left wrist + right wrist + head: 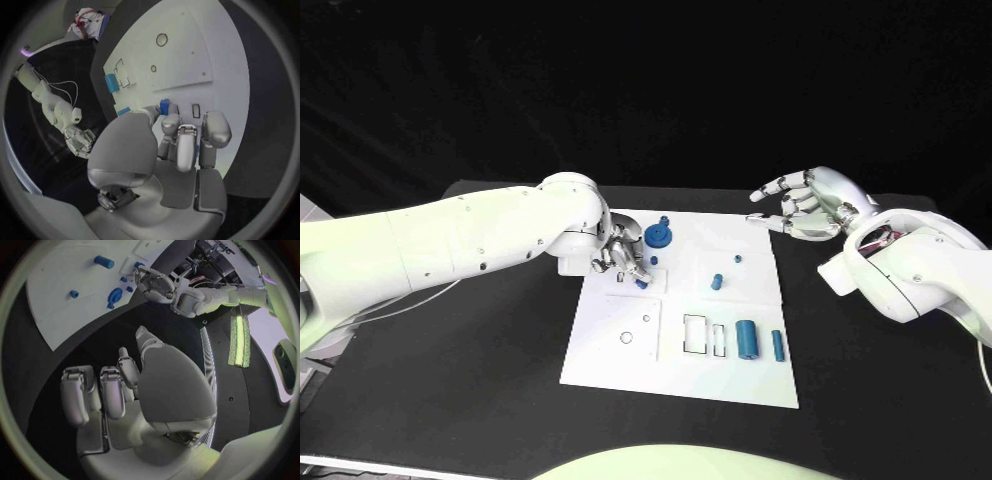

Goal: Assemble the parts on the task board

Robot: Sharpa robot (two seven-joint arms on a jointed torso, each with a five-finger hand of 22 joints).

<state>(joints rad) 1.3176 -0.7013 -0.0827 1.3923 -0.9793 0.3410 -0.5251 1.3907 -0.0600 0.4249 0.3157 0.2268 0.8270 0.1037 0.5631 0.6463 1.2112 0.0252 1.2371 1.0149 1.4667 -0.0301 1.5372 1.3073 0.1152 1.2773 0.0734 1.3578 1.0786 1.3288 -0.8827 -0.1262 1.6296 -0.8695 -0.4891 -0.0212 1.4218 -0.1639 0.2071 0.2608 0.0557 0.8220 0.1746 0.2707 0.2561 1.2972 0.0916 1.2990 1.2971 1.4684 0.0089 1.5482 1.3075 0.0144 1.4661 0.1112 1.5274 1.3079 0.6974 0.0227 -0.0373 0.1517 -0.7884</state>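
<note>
White task board (625, 350) on black table (459, 390)

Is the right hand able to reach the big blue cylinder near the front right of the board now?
Probably yes. The right hand hovers open above the table beyond the task board, and nothing lies over the big blue cylinder; the left hand works at the other side.

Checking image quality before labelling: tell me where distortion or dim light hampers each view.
Head view: undistorted, task board bright against the dark table. Left wrist view: fisheye bends the board's edges, left hand blocks the middle. Right wrist view: same bending, right hand shadowed, a bright green strip glares.
</note>
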